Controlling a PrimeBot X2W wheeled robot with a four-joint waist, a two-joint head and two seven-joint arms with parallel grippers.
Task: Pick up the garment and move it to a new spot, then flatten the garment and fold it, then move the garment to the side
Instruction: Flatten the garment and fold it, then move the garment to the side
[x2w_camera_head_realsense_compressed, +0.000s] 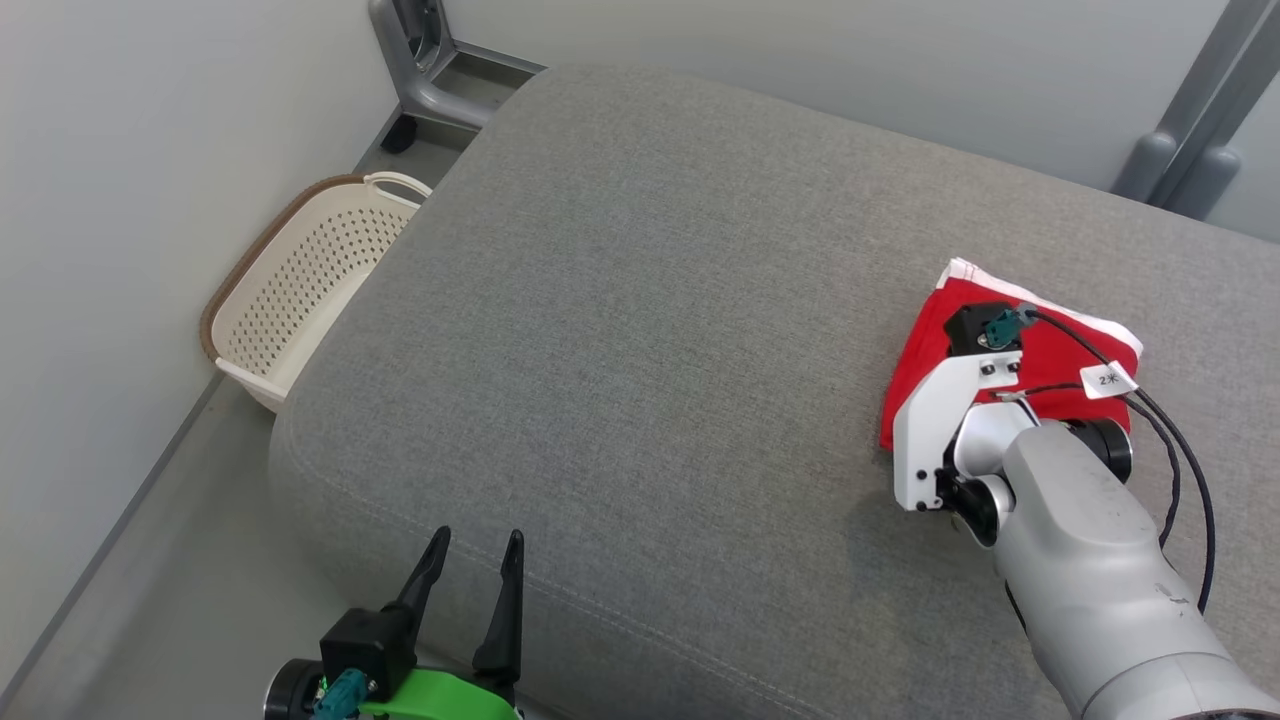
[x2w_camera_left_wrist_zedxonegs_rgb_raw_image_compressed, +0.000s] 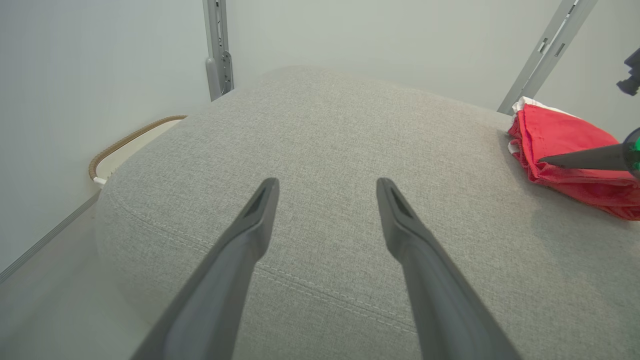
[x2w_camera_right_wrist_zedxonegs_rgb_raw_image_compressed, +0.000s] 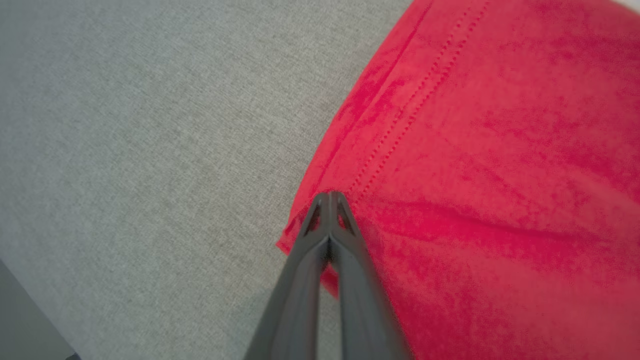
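The red garment (x2w_camera_head_realsense_compressed: 925, 345) lies folded, with white layers at its far edge, on the right side of the grey cushion (x2w_camera_head_realsense_compressed: 640, 300). It also shows in the left wrist view (x2w_camera_left_wrist_zedxonegs_rgb_raw_image_compressed: 560, 135). My right arm's wrist (x2w_camera_head_realsense_compressed: 960, 420) hangs over it and hides the fingers there. In the right wrist view my right gripper (x2w_camera_right_wrist_zedxonegs_rgb_raw_image_compressed: 330, 196) is shut, its tips resting together at the garment's (x2w_camera_right_wrist_zedxonegs_rgb_raw_image_compressed: 490, 150) stitched near-left corner, with no cloth visible between them. My left gripper (x2w_camera_head_realsense_compressed: 478, 545) stands open over the cushion's front edge, holding nothing (x2w_camera_left_wrist_zedxonegs_rgb_raw_image_compressed: 327, 185).
A cream perforated basket (x2w_camera_head_realsense_compressed: 300, 290) sits on the floor left of the cushion, against the wall. Grey metal frame legs (x2w_camera_head_realsense_compressed: 430, 70) stand behind the cushion at back left and back right. Black cables (x2w_camera_head_realsense_compressed: 1180, 470) trail from my right wrist.
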